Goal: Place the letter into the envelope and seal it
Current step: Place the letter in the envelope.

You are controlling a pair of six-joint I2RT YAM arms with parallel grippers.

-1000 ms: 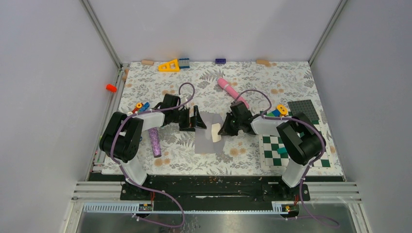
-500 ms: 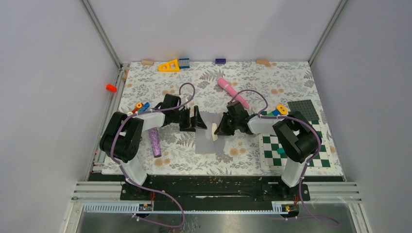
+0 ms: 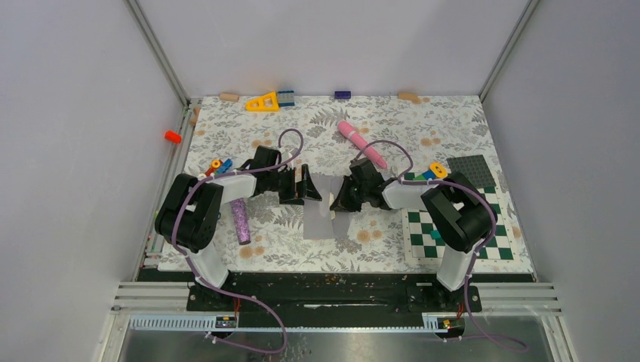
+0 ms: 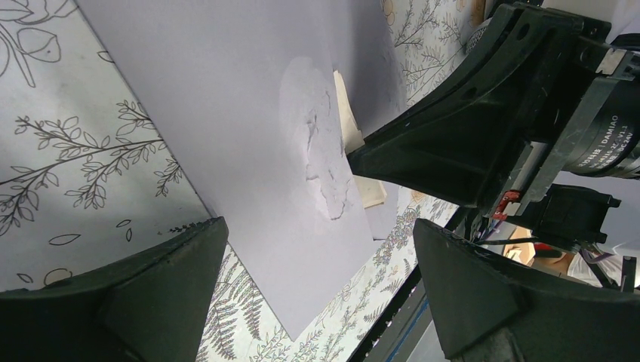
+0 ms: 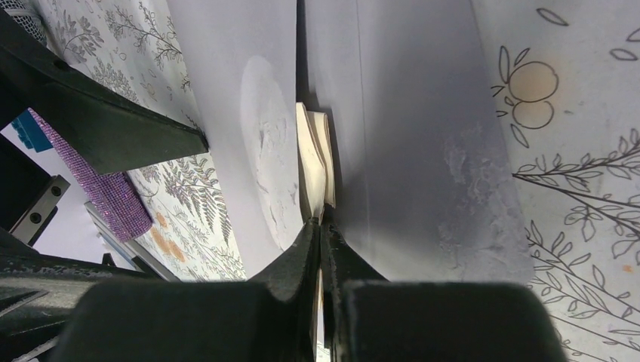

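The pale grey-lavender envelope (image 3: pixel 323 211) lies flat on the floral cloth between the two arms. My right gripper (image 3: pixel 338 200) is shut on the cream folded letter (image 5: pixel 313 162), low over the envelope's right part. The letter's far end sits in the crease between two sheets of the envelope (image 5: pixel 407 136). Only a sliver of the letter (image 3: pixel 333 204) shows from above. My left gripper (image 3: pixel 306 185) stands wide open at the envelope's upper left edge, holding nothing. In the left wrist view the envelope (image 4: pixel 249 113) spreads between the left gripper's (image 4: pixel 317 226) fingers, with the letter (image 4: pixel 349 124) beyond.
A purple glitter tube (image 3: pixel 241 220) lies beside the left arm. A pink cylinder (image 3: pixel 362 143) lies behind the right gripper. The green-and-white checkerboard mat (image 3: pixel 423 235) and a dark baseplate (image 3: pixel 472 170) are at the right. Small blocks (image 3: pixel 263 102) line the far edge.
My right gripper has moved a little to the left with the letter, and less of the cream paper shows from above. The left gripper has stayed open in place.
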